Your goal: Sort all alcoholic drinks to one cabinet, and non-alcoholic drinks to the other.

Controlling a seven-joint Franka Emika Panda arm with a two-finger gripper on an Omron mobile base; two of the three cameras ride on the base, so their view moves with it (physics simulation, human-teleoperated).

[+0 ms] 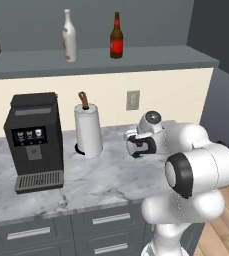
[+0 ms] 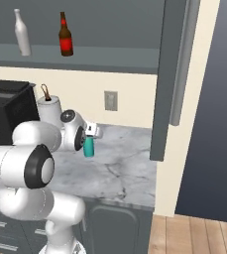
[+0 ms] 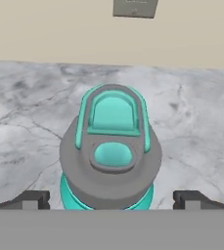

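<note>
Marble counter (image 1: 101, 175) w/ coffee machine (image 1: 34, 140) at left, paper-towel roll (image 1: 88, 131) beside it. Cabinet shelf (image 1: 151, 57) above holds cream bottle (image 1: 69, 37) & brown bottle (image 1: 116, 37). Teal bottle (image 3: 111, 151) upright on counter, btwn gripper (image 3: 111, 199) fingers, spread wide, not touching.

My gripper (image 2: 91, 133) hangs right over the teal bottle (image 2: 88, 148), which stands upright on the marble tabletop (image 2: 125, 168). Whether I touch its cap I cannot tell. On the cabinet shelf (image 2: 85, 57) above stand the cream-white bottle (image 2: 21, 32) and the brown bottle (image 2: 65, 34), apart from each other.
</note>
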